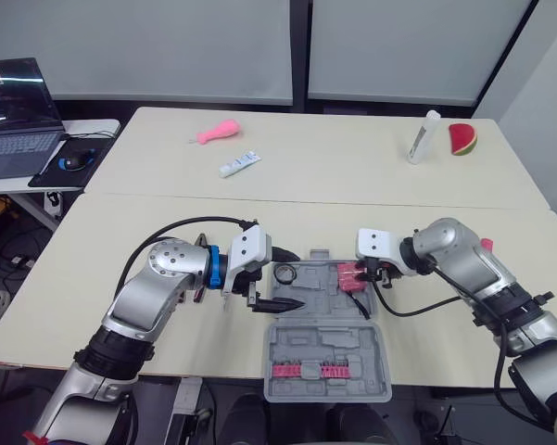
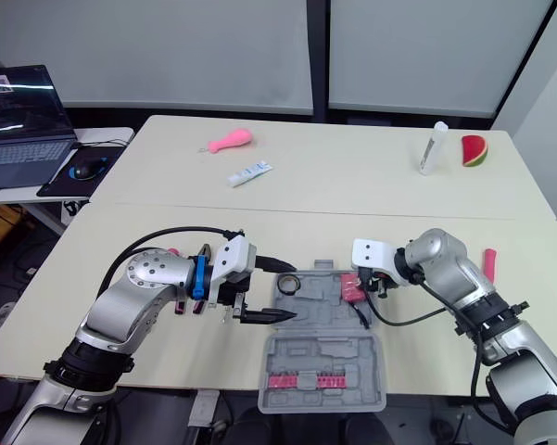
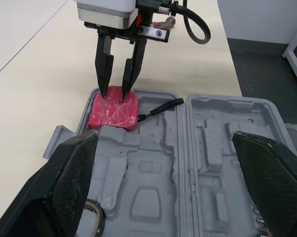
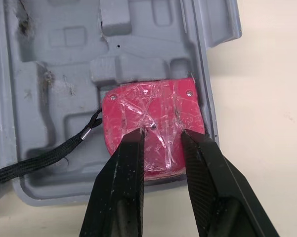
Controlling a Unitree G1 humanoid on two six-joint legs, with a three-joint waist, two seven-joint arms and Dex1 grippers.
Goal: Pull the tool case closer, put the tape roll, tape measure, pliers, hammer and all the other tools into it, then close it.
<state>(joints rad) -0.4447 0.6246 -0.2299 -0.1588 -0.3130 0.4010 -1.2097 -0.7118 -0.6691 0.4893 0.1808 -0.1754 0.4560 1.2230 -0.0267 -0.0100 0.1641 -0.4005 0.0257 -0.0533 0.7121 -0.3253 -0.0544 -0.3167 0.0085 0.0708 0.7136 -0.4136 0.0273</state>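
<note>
Cream tabletop [image 1: 148, 241] runs out toward a wall of pale window blinds, with a laptop [image 1: 14, 116] on a side desk at the far left. On the far part lie a pink toy [image 1: 218, 133], a white tube [image 1: 240, 164], a white bottle [image 1: 424, 136] standing upright and a watermelon slice [image 1: 462, 138].

At the near edge, between the two arms, the grey tool case [image 1: 320, 348] lies open. Its near half holds a row of red bits [image 1: 306, 370]. The red tape measure [image 4: 148, 108] sits in the right end of the far half, its black strap [image 3: 160, 107] trailing across the moulded tray. The tape roll [image 1: 284, 273] lies in the left end of that same half.

The right gripper [image 4: 160, 134] points down at the tape measure. Its fingers stand a narrow gap apart, with the tips on the top face rather than clamped around it. The left gripper [image 3: 163, 140] hovers over the left side of the case with its fingers spread wide, holding nothing. A red-handled item [image 2: 488, 262] lies on the tabletop to the right of the right arm, well apart from the case.
</note>
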